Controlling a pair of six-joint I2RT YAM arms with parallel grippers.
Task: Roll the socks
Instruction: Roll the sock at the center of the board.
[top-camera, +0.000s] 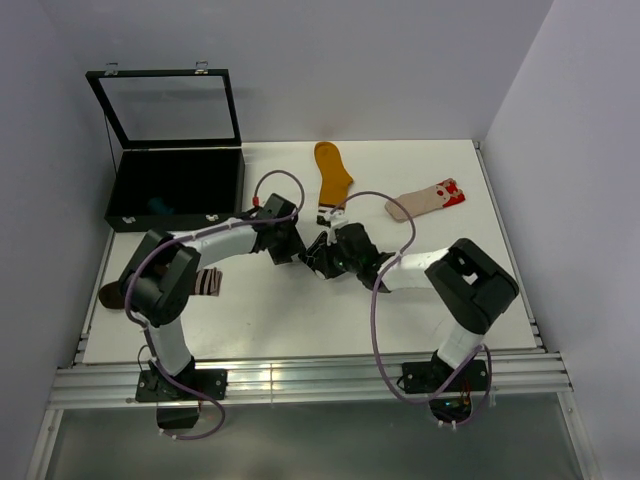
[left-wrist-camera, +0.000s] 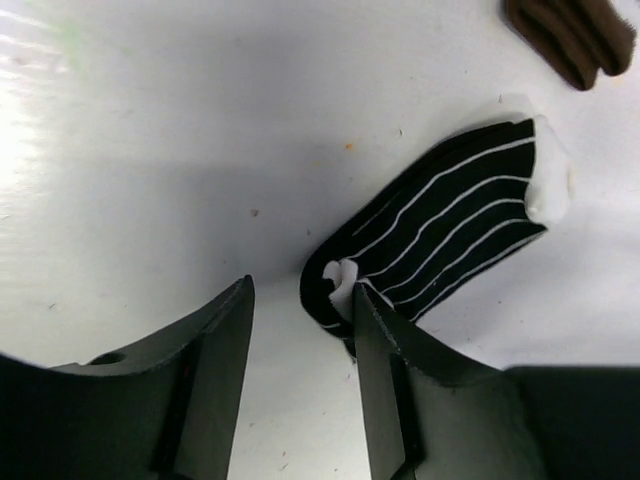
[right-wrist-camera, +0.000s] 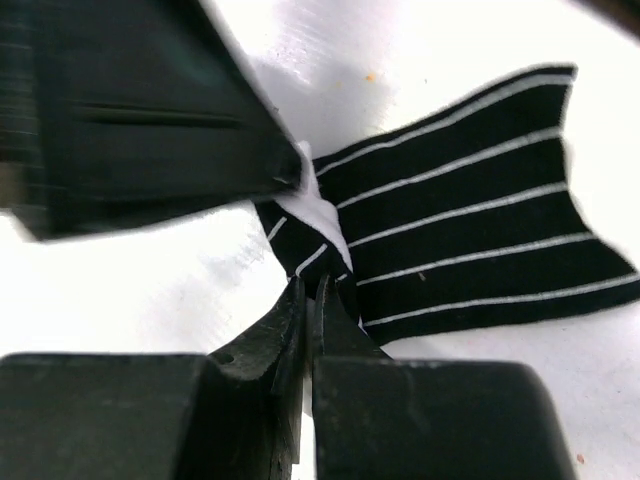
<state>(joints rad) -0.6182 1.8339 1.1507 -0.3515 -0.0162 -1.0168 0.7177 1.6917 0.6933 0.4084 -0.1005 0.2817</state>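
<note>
Lying on white table (top-camera: 280, 310): striped sock (left-wrist-camera: 450, 220); pale walls (top-camera: 400, 60), black case (top-camera: 180, 185) behind.

Open desk (top-camera: 300, 320) runs along the near side. The centre is crowded by both arms over the striped sock (left-wrist-camera: 450, 220); behind, the black case (top-camera: 175, 190) (lid raised), mustard sock (top-camera: 332, 170) and beige sock (top-camera: 428, 200) obstruct.
</note>
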